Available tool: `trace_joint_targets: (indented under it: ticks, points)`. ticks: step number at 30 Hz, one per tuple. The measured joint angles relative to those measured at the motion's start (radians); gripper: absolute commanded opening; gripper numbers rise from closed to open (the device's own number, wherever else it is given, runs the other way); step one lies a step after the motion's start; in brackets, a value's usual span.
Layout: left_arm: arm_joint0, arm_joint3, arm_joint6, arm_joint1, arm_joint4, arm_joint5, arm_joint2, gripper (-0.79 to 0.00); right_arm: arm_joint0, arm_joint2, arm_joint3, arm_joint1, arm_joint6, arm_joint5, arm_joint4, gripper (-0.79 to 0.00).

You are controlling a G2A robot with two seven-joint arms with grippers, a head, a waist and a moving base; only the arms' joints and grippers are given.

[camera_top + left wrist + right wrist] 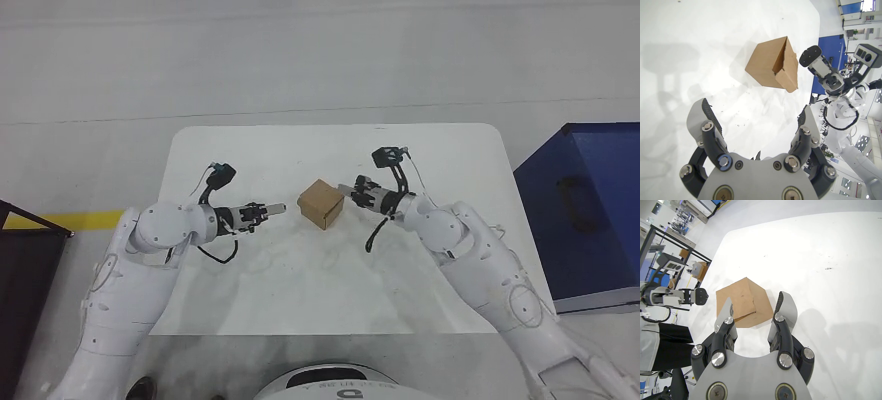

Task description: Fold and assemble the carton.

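Your left jaws are spread wide w/ nothing in them, a bit off from the carton (321, 203). It sits mid worktop (250, 290), roughly cube-ish so no real long axis, gaping flap (784, 75) facing that side. Your right jaws are also open, just beside its far side, so right arm's nearer imo. Plenty of bare room all round, worktop edges well apart.
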Motion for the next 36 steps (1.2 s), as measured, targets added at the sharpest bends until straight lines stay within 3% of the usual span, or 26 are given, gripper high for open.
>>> trace_joint_targets:
  ticks: [3,7,13,17,21,26,36]
  points:
    - [0.005,-0.009,0.001,0.004,0.019,0.014,0.000,0.000,0.036,-0.040,0.051,-0.016,0.012,-0.051,0.046,-0.326]
    - [0.009,-0.012,0.001,0.008,0.063,0.049,0.009,0.000,0.079,-0.073,0.120,-0.031,0.105,-0.175,0.160,-0.348]
    - [0.010,0.004,-0.007,0.014,0.096,0.066,0.016,0.000,0.118,-0.084,0.185,-0.038,0.254,-0.314,0.312,-0.320]
    - [0.014,0.007,0.011,0.019,0.091,0.071,-0.007,0.000,0.119,-0.065,0.209,-0.038,0.222,-0.273,0.332,-0.385]
    - [0.005,0.017,0.018,0.022,0.096,0.077,-0.010,0.000,0.112,-0.063,0.204,-0.041,0.178,-0.206,0.312,-0.385]
    - [-0.044,0.059,0.007,0.019,0.151,0.118,0.042,0.000,0.123,-0.077,0.217,-0.049,0.183,-0.177,0.331,-0.369]
    - [-0.146,0.141,0.019,0.003,0.124,0.115,0.132,0.000,0.143,-0.094,0.253,-0.064,0.198,-0.161,0.363,-0.360]
